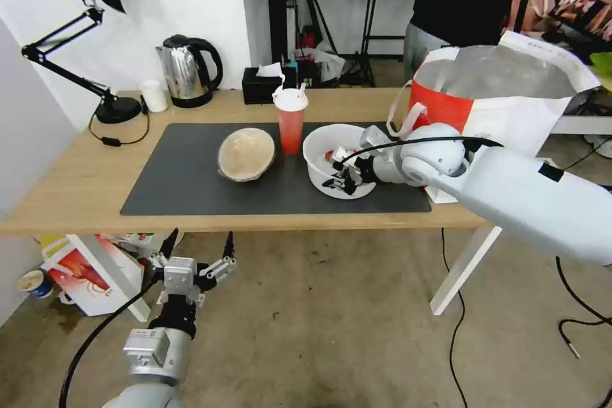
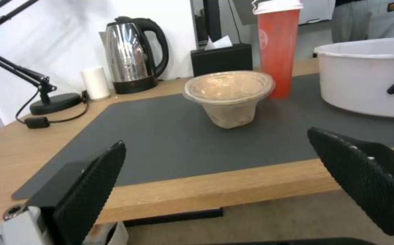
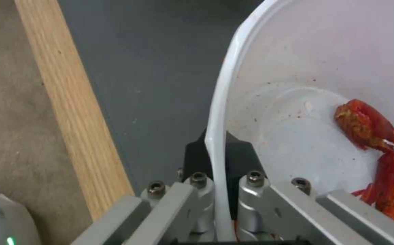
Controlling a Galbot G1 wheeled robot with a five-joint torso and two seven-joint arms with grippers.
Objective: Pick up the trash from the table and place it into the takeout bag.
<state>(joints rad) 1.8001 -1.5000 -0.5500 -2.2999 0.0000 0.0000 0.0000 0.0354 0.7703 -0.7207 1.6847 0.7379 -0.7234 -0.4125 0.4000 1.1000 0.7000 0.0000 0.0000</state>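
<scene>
White plastic bowl [image 1: 331,156] w/ crayfish shells: right gripper [image 1: 345,173] apparently clamped on rim; left gripper [image 1: 196,254] apart.

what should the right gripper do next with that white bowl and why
Probably lift it a little, straight up. The right gripper has its fingers pinched on the rim of the white bowl, one inside and one outside, while the bowl sits on the mat. Crayfish shells lie loose inside, so keeping it level before heading to the takeout bag seems wise.
</scene>
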